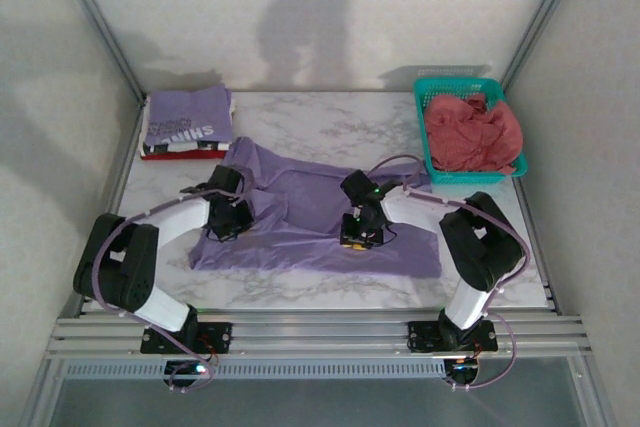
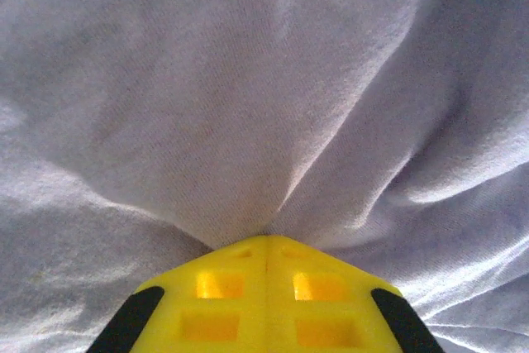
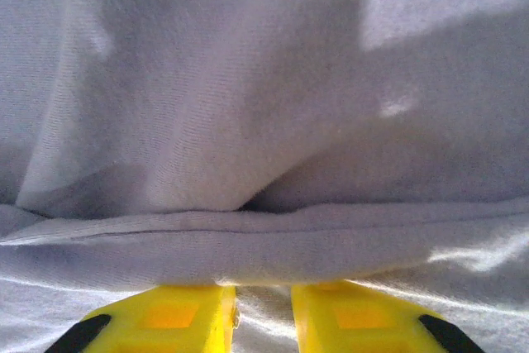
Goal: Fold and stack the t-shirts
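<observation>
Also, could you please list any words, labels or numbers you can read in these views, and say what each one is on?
White lettering on the folded purple t-shirt at the back left: too small and blurred to read.
Lavender t-shirt and teal basket: no text visible.

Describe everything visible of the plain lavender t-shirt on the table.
The lavender t-shirt is plain, soft knit cloth with no print. It lies spread and wrinkled across the middle of the marble table. The left hand is shut on it, puckering the cloth into radiating creases. The right hand grips a folded hem edge.
</observation>
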Motion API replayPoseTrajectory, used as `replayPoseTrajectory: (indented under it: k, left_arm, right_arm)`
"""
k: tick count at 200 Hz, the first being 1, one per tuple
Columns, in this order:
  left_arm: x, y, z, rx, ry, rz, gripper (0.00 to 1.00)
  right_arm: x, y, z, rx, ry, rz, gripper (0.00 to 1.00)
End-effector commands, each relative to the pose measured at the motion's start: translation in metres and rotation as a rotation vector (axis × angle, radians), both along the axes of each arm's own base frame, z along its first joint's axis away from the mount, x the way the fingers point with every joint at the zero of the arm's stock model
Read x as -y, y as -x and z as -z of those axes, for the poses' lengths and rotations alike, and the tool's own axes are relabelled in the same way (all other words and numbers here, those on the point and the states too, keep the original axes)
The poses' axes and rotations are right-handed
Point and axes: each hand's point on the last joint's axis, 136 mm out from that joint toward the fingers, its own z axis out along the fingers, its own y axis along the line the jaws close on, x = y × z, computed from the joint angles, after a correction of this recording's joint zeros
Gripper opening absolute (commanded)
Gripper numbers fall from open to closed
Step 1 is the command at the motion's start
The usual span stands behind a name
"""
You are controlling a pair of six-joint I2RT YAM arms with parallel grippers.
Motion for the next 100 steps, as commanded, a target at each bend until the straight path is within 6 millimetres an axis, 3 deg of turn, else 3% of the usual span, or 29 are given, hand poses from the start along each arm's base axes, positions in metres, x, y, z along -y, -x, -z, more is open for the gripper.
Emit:
replayPoseTrajectory:
  k: [1,22,46,66,91,100]
  left_arm:
    - [-0.027,0.051,0.024,-0.148,-0.108,-0.054,0.0]
    - [-0.03,0.068,0.024,-0.147,-0.092,-0.089,0.0]
    - [-0.036,0.083,0.023,-0.141,-0.094,-0.128,0.0]
    - [-0.029,0.066,0.004,-0.081,-0.066,-0.133,0.0]
    - [-0.022,0.03,-0.035,-0.004,-0.065,-0.103,0.0]
    - [-0.022,0.016,-0.049,0.014,-0.082,-0.088,0.05]
  right_arm:
    - [0.003,0.029,0.01,-0.065,0.014,-0.016,0.27]
    - [-0.006,0.049,0.012,-0.077,0.019,-0.052,0.27]
    - [-0.006,0.053,0.004,-0.062,0.024,-0.049,0.27]
    - [-0.003,0.043,-0.016,0.001,0.029,-0.043,0.28]
    - [-0.002,0.027,-0.044,0.046,0.003,-0.038,0.29]
    - [0.0,0.018,-0.051,0.058,-0.011,-0.022,0.3]
